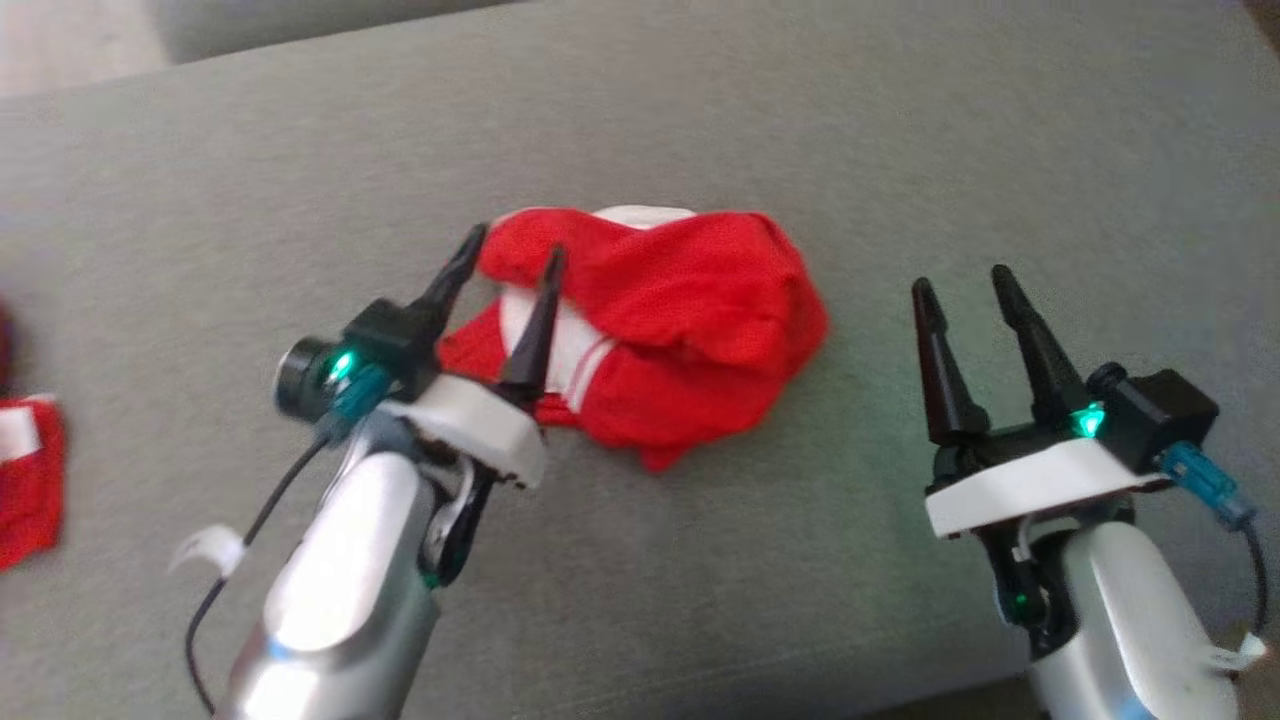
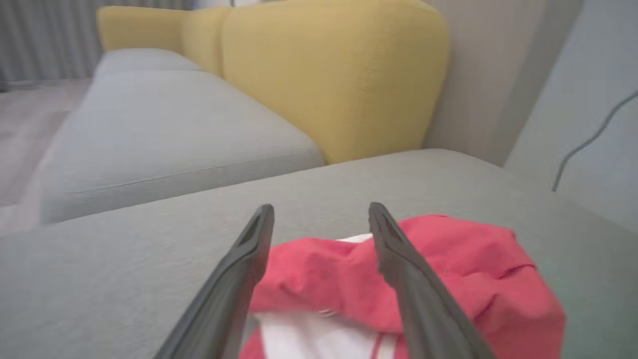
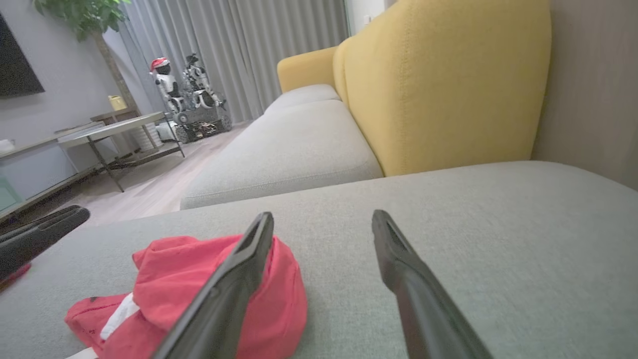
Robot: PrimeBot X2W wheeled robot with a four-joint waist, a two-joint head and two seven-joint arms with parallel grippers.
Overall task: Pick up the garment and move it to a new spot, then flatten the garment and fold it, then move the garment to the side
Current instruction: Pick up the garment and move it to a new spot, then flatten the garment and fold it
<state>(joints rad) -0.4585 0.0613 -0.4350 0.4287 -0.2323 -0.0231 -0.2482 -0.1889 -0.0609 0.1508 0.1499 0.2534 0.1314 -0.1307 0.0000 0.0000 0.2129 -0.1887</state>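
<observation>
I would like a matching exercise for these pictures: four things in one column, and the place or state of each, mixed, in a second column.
1. left gripper
2. right gripper
3. garment
4. backrest

A. yellow, upright at the back
B. red, crumpled on the grey cushion
C. jaws open over bare cushion
D. jaws open over the garment's edge

Pairs: 1-D, 2-C, 3-B, 4-A
</observation>
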